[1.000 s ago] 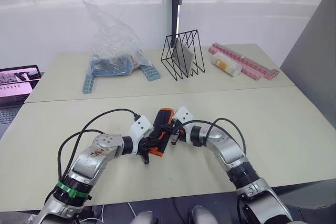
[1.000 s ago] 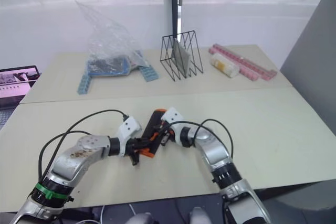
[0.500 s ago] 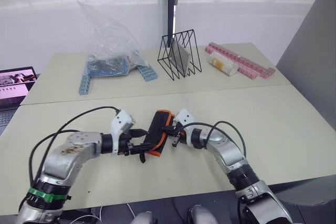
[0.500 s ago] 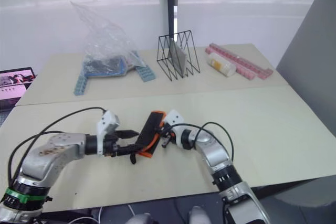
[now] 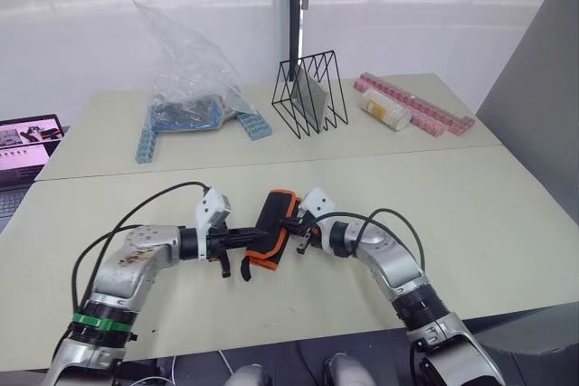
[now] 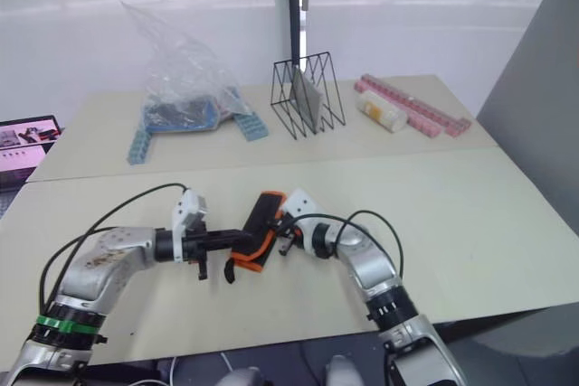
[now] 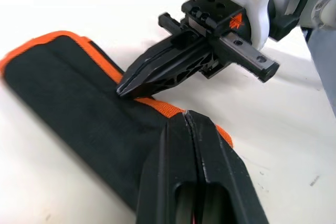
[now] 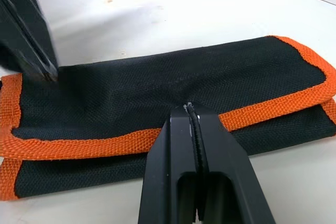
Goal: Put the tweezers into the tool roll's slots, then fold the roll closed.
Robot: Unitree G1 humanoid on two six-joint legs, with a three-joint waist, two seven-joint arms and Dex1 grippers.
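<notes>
The tool roll [image 5: 271,226] lies folded shut at the middle of the near table, black with orange piping, and a black strap end [image 5: 243,268] curls from its near end. My left gripper [image 7: 187,117] reaches in from the left, shut, with its tip raised above the roll. Coming from the right, my right gripper [image 8: 190,109] is also shut, and its tip rests on the piping of the top flap. The two tips sit close together over the roll. The tweezers and the slots are hidden inside the fold.
On the far table stand a clear plastic bag [image 5: 188,79] holding blue parts, a black wire rack [image 5: 312,97], a small bottle [image 5: 391,115] and pink strips [image 5: 418,106]. A laptop [image 5: 27,146] sits off the left edge. A seam runs between the two tables.
My left arm has lifted, and its fingers are now above the roll. The right gripper holds its place, and the roll lies folded as before.
</notes>
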